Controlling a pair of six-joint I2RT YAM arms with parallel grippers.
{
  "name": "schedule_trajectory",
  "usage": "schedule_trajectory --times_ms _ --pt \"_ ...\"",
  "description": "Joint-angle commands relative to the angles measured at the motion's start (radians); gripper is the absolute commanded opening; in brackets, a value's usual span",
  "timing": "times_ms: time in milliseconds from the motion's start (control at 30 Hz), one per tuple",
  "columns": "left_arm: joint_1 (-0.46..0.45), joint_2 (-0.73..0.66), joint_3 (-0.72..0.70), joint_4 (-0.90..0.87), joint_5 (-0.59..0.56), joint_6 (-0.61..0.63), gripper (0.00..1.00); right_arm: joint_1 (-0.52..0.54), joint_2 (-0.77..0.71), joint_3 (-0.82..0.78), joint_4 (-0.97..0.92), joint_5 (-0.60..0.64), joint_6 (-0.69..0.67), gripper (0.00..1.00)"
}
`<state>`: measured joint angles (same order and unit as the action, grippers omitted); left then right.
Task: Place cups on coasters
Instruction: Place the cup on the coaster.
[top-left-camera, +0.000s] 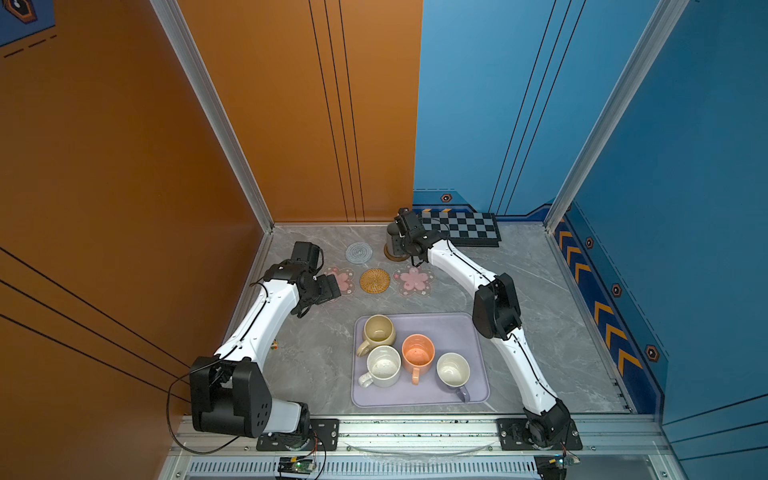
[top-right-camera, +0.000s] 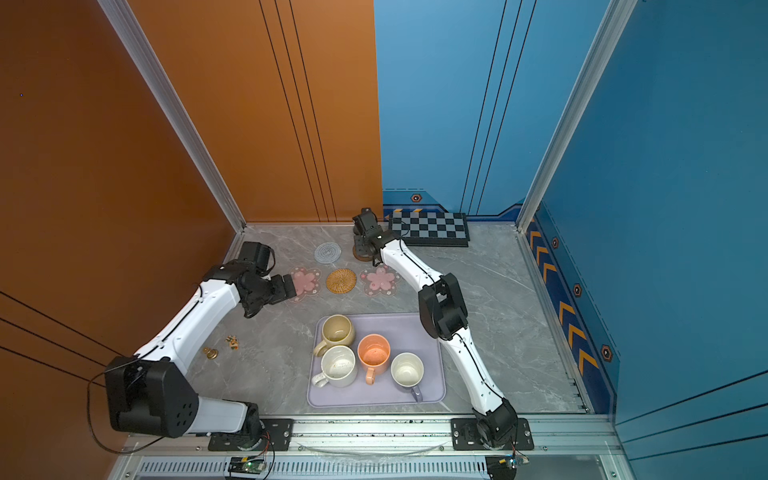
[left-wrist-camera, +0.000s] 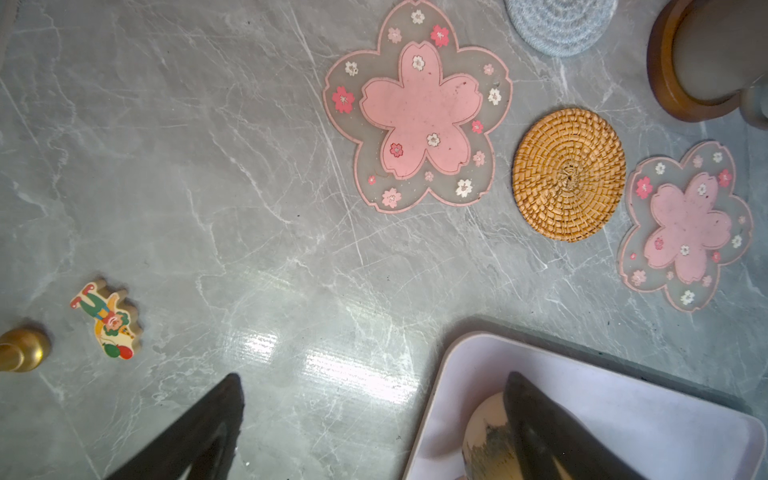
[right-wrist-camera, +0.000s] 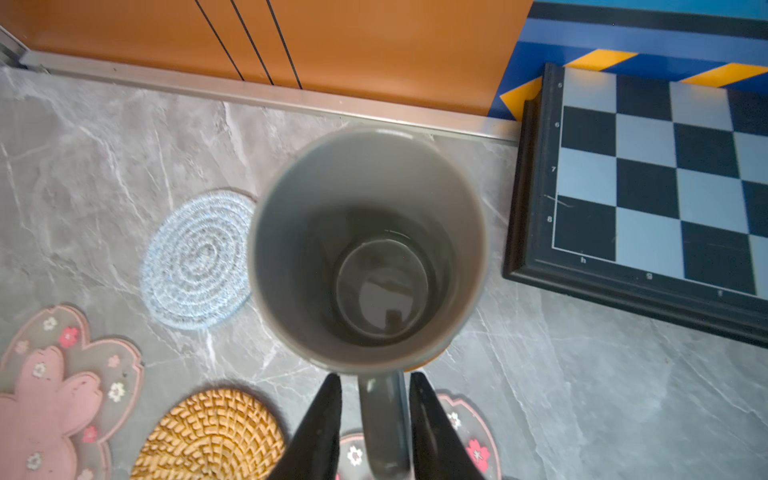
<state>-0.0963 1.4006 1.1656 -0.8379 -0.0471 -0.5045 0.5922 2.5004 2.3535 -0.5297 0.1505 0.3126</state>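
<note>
We see the bench (top-left-camera: 540, 291) carrying a tray (top-left-camera: 457, 328) with four mugs: beige mug (top-left-camera: 378, 329), white mug (top-left-camera: 383, 365), orange mug (top-left-camera: 417, 353) and lavender mug (top-left-camera: 453, 370). Our left claw (left-wrist-camera: 370, 436) hangs wide, holding nothing. Our right claw (right-wrist-camera: 374, 415) stands narrow around the handle of the grey mug (right-wrist-camera: 365, 249), with a gap on one side. That mug sits on the brown coaster (left-wrist-camera: 665, 83). Near it lie two pink coasters (left-wrist-camera: 419, 112), a rattan coaster (left-wrist-camera: 569, 174) and a spiral coaster (left-wrist-camera: 561, 25).

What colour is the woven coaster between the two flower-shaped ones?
The woven coaster is golden tan, clearest in left wrist view.
</note>
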Motion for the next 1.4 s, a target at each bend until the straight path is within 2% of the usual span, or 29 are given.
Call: schedule_trajectory --times_ms 0,367,533,800,1000,1200,1367 --pt "0.008 0.004 -0.001 -0.011 0.022 0.002 0.98 -0.006 0.004 0.022 0.019 -0.015 0.015 0.32" --pt "0.007 -0.005 0.000 -0.011 0.030 0.002 0.98 -0.006 -0.013 0.014 -0.010 -0.013 0.017 0.32" --pt "0.002 -0.021 -0.003 -0.012 0.032 0.004 0.98 -0.006 -0.063 -0.002 -0.012 -0.058 -0.002 0.45" --pt "-0.023 -0.078 -0.017 -0.014 0.037 0.025 0.98 0.000 -0.193 -0.088 -0.012 -0.057 -0.003 0.49" --pt "-0.066 -0.115 -0.040 -0.015 0.108 0.040 0.98 0.023 -0.313 -0.195 -0.010 -0.050 -0.018 0.54" --pt "-0.134 -0.171 -0.064 -0.041 0.071 0.041 0.98 0.049 -0.468 -0.339 -0.010 -0.019 -0.060 0.56" --pt "-0.190 -0.238 -0.090 -0.074 0.034 0.036 0.98 0.077 -0.634 -0.523 -0.003 0.053 -0.086 0.57"
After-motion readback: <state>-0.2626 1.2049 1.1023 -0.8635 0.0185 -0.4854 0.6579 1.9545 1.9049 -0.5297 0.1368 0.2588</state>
